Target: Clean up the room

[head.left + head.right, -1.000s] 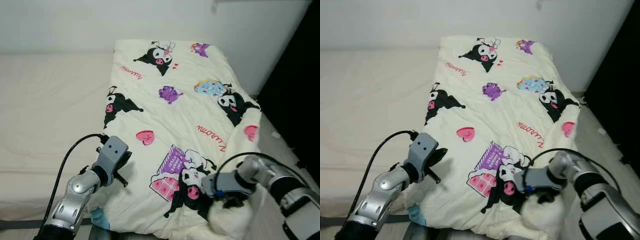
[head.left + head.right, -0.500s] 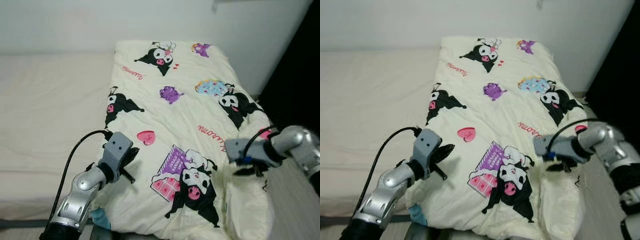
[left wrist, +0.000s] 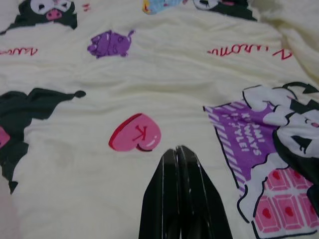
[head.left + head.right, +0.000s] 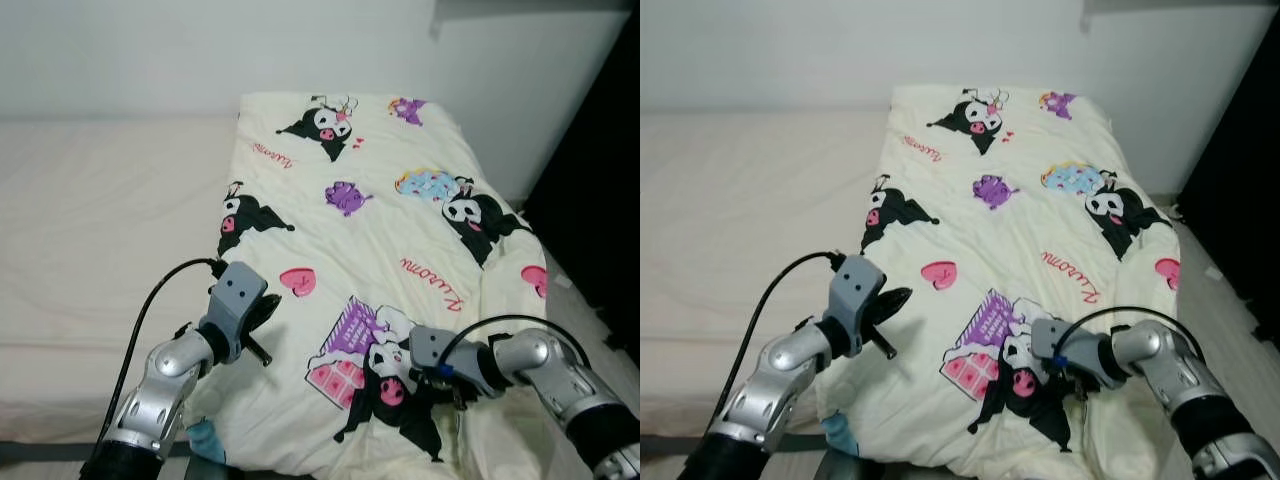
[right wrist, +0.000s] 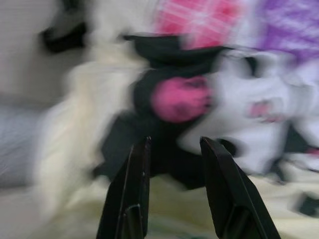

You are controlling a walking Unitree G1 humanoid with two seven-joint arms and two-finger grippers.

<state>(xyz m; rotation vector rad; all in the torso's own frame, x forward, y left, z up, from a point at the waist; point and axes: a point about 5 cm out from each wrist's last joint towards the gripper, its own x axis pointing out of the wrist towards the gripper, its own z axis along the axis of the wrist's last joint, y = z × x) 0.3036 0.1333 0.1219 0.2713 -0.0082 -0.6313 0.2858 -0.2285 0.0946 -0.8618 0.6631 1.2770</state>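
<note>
Two grippers are hovering over our quilt (image 4: 380,230) on the bed (image 4: 90,220): left gripper (image 3: 178,152) jaws pressed together and empty, right gripper (image 5: 172,144) jaws parted.

Quilt (image 4: 380,230): soft matt cloth, cream, printed cartoon figures, lightly creased. Bed (image 4: 90,230) sheet: matt off-white cloth, smooth. Left pincer (image 3: 180,199): fingers of smooth black plastic, slight sheen. Right pincer (image 5: 174,194): same black finish. Arms: brushed silver metal, satin.
</note>
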